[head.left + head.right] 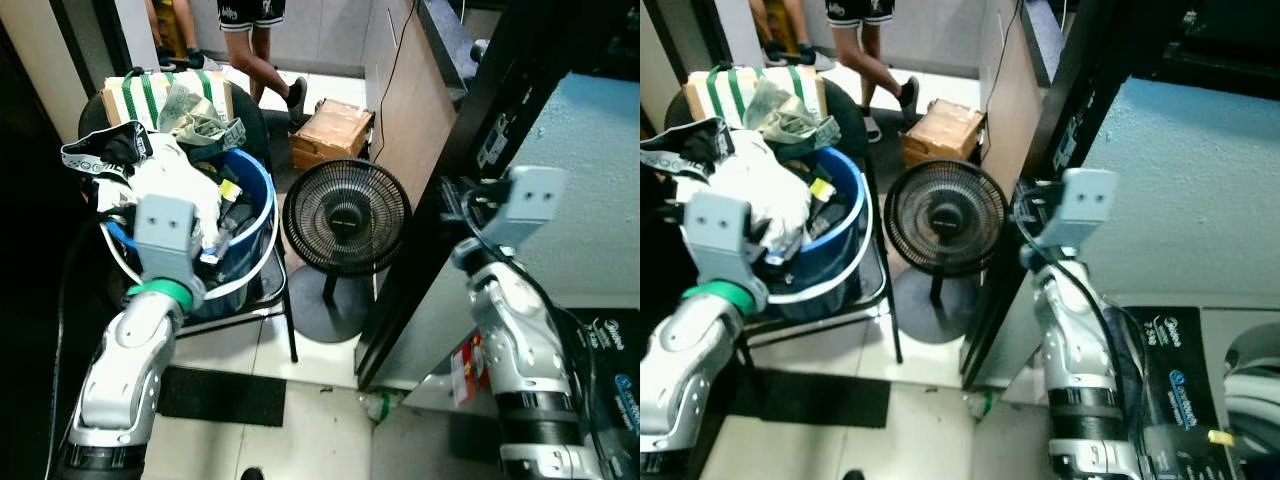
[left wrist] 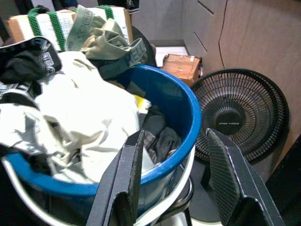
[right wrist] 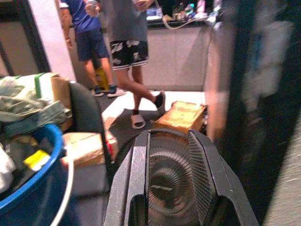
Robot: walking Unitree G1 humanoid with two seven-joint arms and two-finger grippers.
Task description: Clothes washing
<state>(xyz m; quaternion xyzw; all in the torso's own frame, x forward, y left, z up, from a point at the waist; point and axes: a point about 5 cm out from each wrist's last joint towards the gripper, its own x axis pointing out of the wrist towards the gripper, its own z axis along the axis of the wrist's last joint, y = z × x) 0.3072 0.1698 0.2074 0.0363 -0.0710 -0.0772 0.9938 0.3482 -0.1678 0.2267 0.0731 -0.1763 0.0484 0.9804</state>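
Reaching over the blue laundry bucket (image 2: 181, 117), my left gripper (image 2: 176, 183) hangs with its fingers spread apart, one on each side of the rim, clamping nothing. The bucket sits on a black chair (image 1: 285, 300), heaped with clothes: a white garment (image 2: 89, 122) on top, olive fabric (image 2: 106, 40) behind it. My right gripper (image 3: 171, 188) has its fingers apart too, aimed at the black floor fan (image 1: 347, 217) just beside the chair. Two people (image 3: 124, 42) stand beyond, near a cardboard box (image 1: 332, 128).

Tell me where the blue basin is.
The blue basin, heaped with clothes, sits on a chair on the robot's left, beside the black fan.
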